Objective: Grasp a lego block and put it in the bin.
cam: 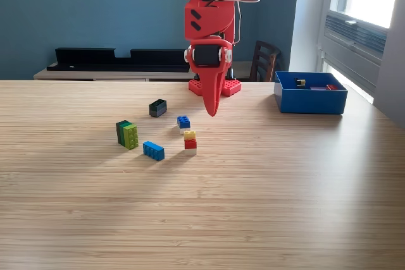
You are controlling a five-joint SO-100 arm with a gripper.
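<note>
My red gripper [212, 113] points down at a slight tilt in the exterior view, its jaws closed to a single tip with nothing between them. It hangs just above and right of a small blue block [183, 121]. A yellow-on-red-on-white stack [190, 142] stands below the tip, toward the camera. Further left lie a dark green block [157, 107], a green and lime block [127, 134] and a longer blue block [153, 150]. The blue bin [310, 100] sits at the table's back right and holds a few small pieces.
The arm's red base [215, 86] is fixed at the table's far edge behind the gripper. A wooden chair [264, 61] stands behind the table, left of the bin. A black shelf [114, 58] runs along the blue wall.
</note>
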